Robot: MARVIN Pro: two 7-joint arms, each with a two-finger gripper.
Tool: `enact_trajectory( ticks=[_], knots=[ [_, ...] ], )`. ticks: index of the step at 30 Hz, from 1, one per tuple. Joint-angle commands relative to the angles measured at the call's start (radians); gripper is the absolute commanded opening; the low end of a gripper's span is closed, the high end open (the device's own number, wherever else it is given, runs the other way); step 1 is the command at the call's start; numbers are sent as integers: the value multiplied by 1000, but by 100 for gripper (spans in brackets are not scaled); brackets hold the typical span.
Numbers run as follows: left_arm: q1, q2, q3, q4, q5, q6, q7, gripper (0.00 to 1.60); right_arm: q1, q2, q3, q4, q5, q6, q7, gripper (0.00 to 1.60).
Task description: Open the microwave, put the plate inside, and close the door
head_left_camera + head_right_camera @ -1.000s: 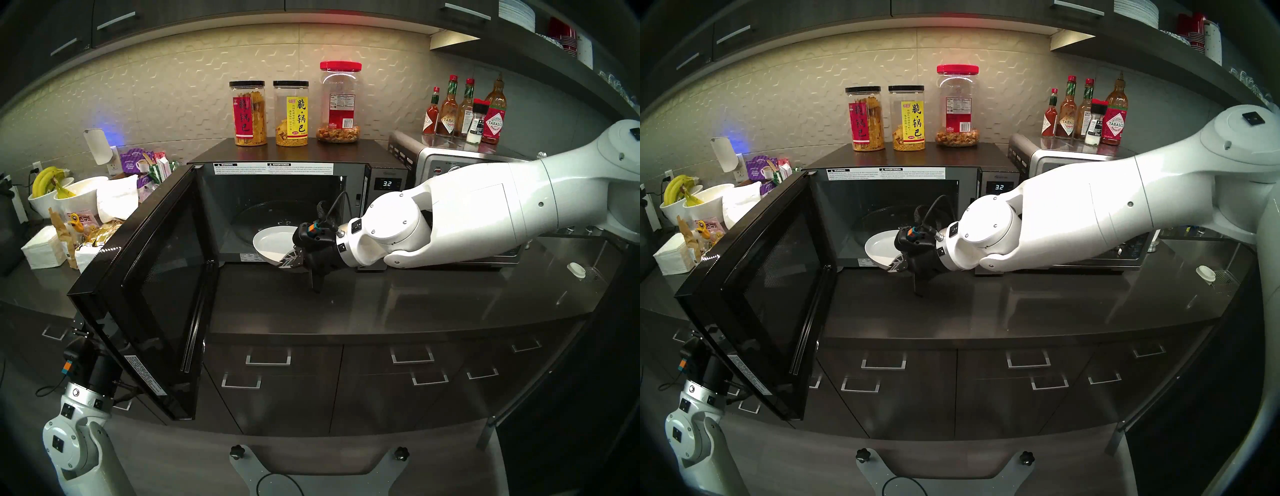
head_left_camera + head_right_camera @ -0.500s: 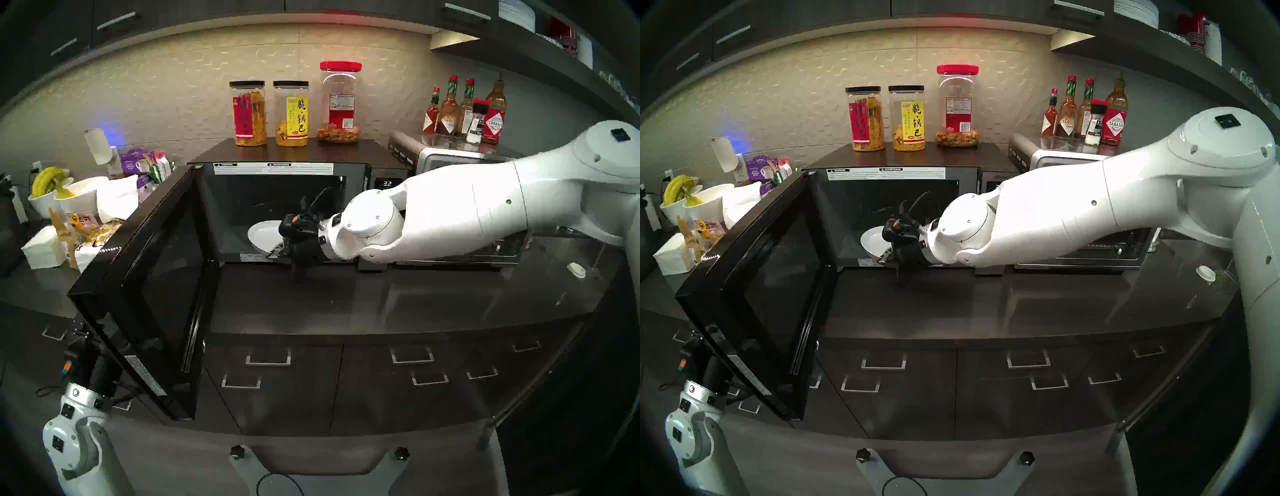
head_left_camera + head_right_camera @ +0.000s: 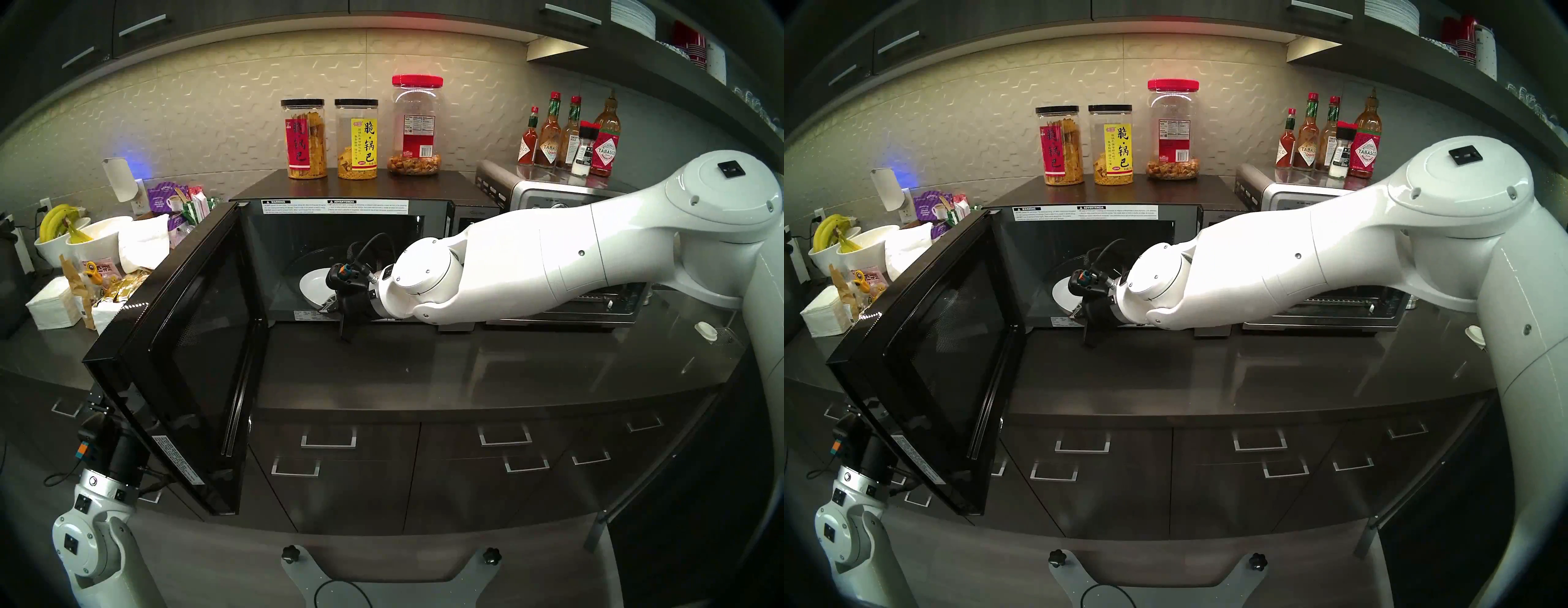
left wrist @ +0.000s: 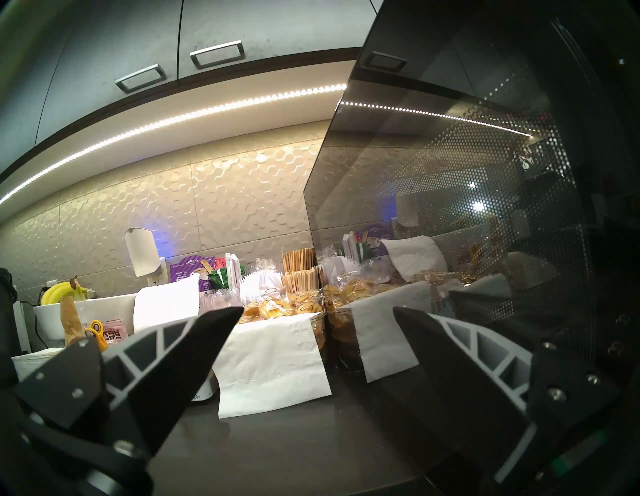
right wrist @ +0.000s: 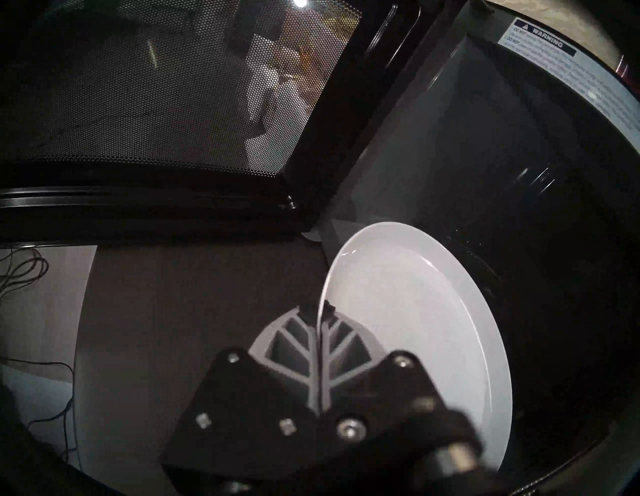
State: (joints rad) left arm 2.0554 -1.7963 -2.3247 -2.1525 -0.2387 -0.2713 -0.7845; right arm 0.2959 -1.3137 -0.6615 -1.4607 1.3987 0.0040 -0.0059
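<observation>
Head views: the door (image 3: 186, 352) stands open at frame left, and my right gripper (image 3: 329, 302), further left than a second ago, carries the plate (image 3: 312, 285) into the microwave (image 3: 360, 187) mouth at centre. Setting down and closing remain.

Left wrist: my left gripper (image 4: 318, 313) gapes empty beside the door.

Right wrist: fingers (image 5: 298, 341) pinch the plate's rim, lower centre.

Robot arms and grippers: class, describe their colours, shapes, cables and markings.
Both arms are glossy white with rounded joint housings and silver wrist rings. The right gripper and left gripper have black pointed fingers with grey lattice ribs. Black cables and an orange-blue connector sit at each wrist.
</observation>
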Motion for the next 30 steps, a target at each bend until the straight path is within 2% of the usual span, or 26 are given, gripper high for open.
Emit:
enact_trajectory(
  ticks=[1, 9, 30],
  knots=[
    [2, -2, 1, -21, -2, -1, -1, 160, 2, -31, 19, 50, -7, -7, -39, 0],
    [2, -2, 1, -21, -2, -1, -1, 160, -11, -48, 15, 94, -5, -6, -45, 0],
    [2, -2, 1, -21, -2, -1, -1, 160, -31, -110, -6, 245, -23, 26, 45, 0]
  ],
)
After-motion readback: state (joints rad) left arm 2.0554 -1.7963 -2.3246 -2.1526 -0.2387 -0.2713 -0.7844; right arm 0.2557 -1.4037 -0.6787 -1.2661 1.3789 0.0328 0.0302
